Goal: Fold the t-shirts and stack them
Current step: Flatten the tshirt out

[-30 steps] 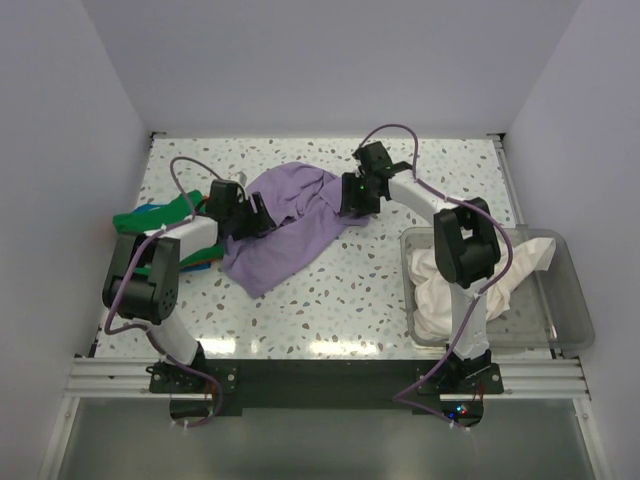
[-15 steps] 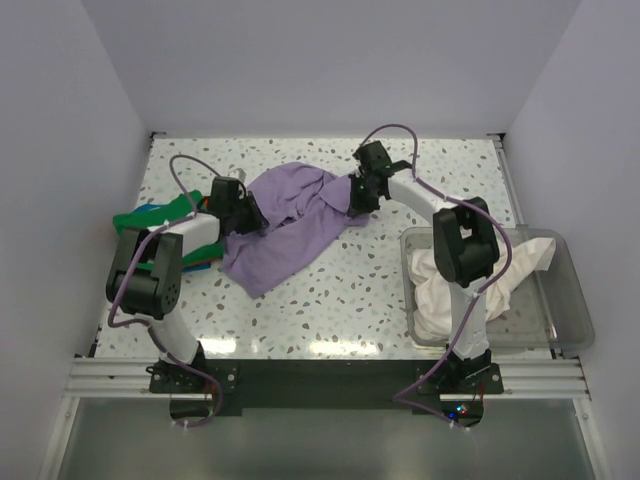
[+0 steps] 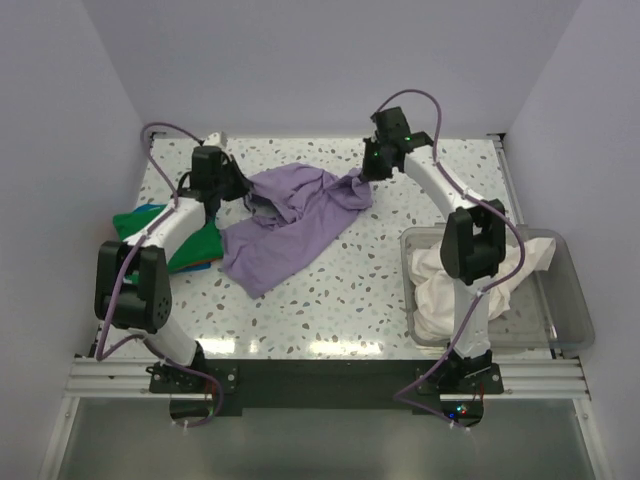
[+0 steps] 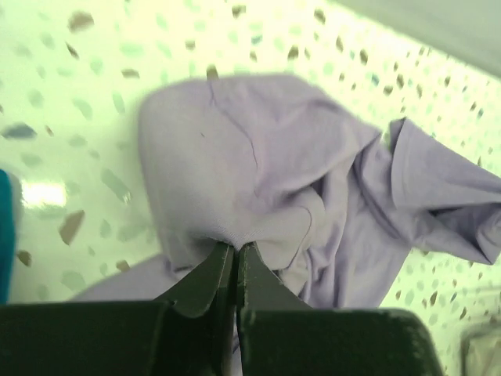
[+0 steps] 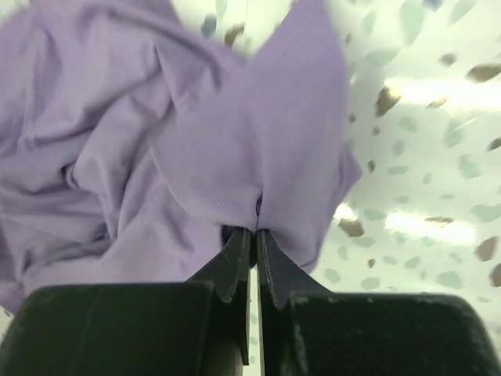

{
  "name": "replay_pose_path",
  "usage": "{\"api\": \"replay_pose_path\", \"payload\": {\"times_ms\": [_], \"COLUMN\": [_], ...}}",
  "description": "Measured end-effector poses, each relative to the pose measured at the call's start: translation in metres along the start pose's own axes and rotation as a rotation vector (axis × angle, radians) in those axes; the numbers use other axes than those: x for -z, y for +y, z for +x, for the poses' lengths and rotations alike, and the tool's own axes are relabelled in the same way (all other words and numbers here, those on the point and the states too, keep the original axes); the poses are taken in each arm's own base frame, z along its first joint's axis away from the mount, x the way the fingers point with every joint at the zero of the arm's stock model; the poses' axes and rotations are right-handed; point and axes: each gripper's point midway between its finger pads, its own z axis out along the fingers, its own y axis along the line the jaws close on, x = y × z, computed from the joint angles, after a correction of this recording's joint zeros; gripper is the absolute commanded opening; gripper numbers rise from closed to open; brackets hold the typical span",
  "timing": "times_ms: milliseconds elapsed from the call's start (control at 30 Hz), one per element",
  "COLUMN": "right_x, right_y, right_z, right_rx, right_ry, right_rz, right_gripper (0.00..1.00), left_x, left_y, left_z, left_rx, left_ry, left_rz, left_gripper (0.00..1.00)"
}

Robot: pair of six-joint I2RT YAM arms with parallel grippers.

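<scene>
Speckled white table (image 3: 350,300) fills the floor of a plain, pale-walled booth, and the purple tee (image 3: 300,225) lies crumpled on its far middle, between my two arms.

My left gripper (image 4: 235,251) has its fingers pressed together on a fold at the tee's left edge. The cloth bunches into a small peak right at the tips. My right gripper (image 5: 254,235) is clamped the same way on a fold at the tee's right far side, with fabric fanning out from the pinch. Between the two pinches the tee sags in loose wrinkles, and its near part trails on the table toward the near left.

At the left edge a green tee (image 3: 150,222) lies flat, partly under my left arm; I cannot tell how neatly it is folded. A white tee (image 3: 440,290) sits heaped in the bin (image 3: 580,320) at the near right.

I judge this to be the start of the purple tee's turn: both holds are made, and nothing is spread or folded yet. Next I should draw my grippers apart and upward together until the cloth hangs straight, then lay it down flat. That calls for level, matched motion, since both holds are thin pinches near an edge and an uneven tug could pull the fabric out. I also need to learn which part of the tee I hold, because the crumpling hides collar and hem.
</scene>
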Motion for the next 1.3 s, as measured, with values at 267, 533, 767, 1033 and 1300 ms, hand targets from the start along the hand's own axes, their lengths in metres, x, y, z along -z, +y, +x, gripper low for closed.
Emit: {"api": "replay_pose_path", "payload": {"times_ms": [267,533,767,1033,1300], "right_x": [0.055,0.146,0.275,0.404,0.45], "right_y": [-0.047,-0.047,-0.025,-0.006,0.001], "right_z": [-0.096,-0.147,-0.182,-0.204,-0.226], "right_rx": [-0.1,-0.11,-0.101,-0.086,-0.066], "right_ry": [-0.22,-0.44,-0.732,-1.046,-1.211], "right_rz": [0.031,0.051,0.007,-0.044,-0.054], "right_gripper": [0.0,0.0,0.0,0.0,0.0], "left_x": [0.054,0.146,0.223,0.299,0.35], "left_y": [-0.023,-0.048,-0.071,-0.103,-0.114], "left_z": [-0.125,-0.208,-0.242,-0.252,-0.249], "left_rx": [-0.064,-0.166,-0.247,-0.299,-0.307], "left_ry": [-0.303,-0.599,-0.794,-0.934,-1.018], "left_rz": [-0.006,-0.042,-0.003,0.112,0.164], "left_gripper": [0.0,0.0,0.0,0.0,0.0]}}
